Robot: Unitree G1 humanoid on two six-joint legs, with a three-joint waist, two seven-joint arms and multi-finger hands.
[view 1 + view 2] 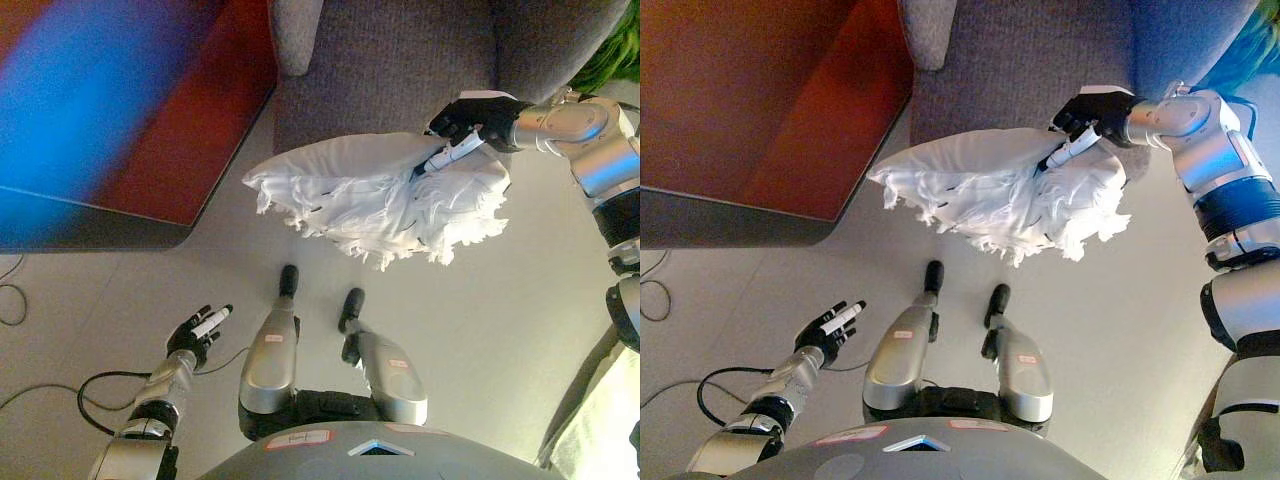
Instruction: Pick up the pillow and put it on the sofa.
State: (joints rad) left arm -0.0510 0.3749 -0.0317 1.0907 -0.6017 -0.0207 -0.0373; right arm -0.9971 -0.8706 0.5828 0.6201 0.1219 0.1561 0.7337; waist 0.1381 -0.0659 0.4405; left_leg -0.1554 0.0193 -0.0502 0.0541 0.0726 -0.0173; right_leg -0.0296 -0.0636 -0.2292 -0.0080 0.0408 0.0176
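A white pillow (375,195) with a fringed edge hangs in the air above the floor, just in front of the grey sofa (400,60). My right hand (468,125) is shut on the pillow's upper right corner and holds it up; it also shows in the right eye view (1085,118). My left hand (198,330) is open and empty, low at the lower left, over the floor.
A red rug or low table top (190,120) with a dark edge lies at the left, next to the sofa. A green thing (612,55) shows at the top right corner. Pale floor (480,320) lies between me and the sofa.
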